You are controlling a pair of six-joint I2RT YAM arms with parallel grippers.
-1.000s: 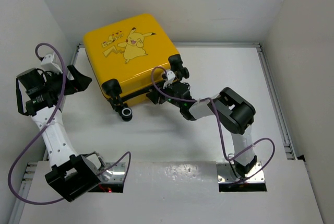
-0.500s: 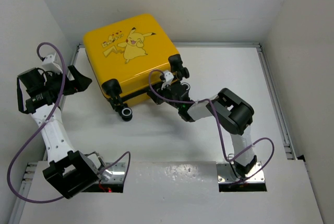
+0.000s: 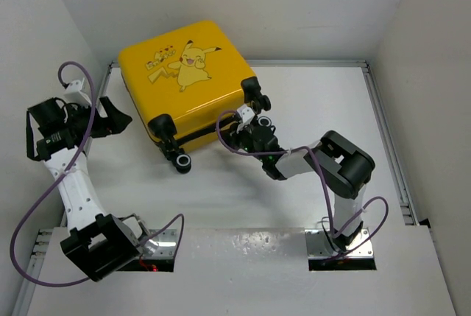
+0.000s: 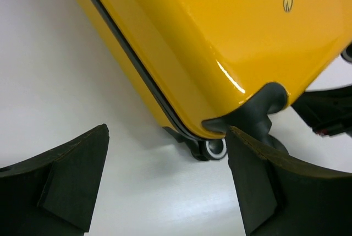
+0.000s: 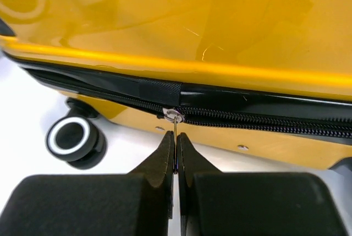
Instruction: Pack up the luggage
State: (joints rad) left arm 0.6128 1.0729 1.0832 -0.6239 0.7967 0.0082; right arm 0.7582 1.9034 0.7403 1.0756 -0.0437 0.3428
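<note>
The luggage is a yellow suitcase lying flat at the back left, Pikachu lid up and halves together. Its black zipper seam runs along the near side. My right gripper is at that side, shut on the thin metal zipper pull, which is pinched between its fingertips just below the slider; the same gripper shows in its wrist view. My left gripper stands open beside the suitcase's left corner, holding nothing. In its wrist view the fingers frame a black corner wheel without touching it.
Black wheels stick out at the near corners. White walls close in the table on the left, back and right. A metal rail runs along the right side. Purple cables loop from both arms.
My right gripper has shut on the zipper pull and shifted right along the seam, its elbow swinging right. The suitcase has nudged slightly right. The left gripper has hardly moved.
</note>
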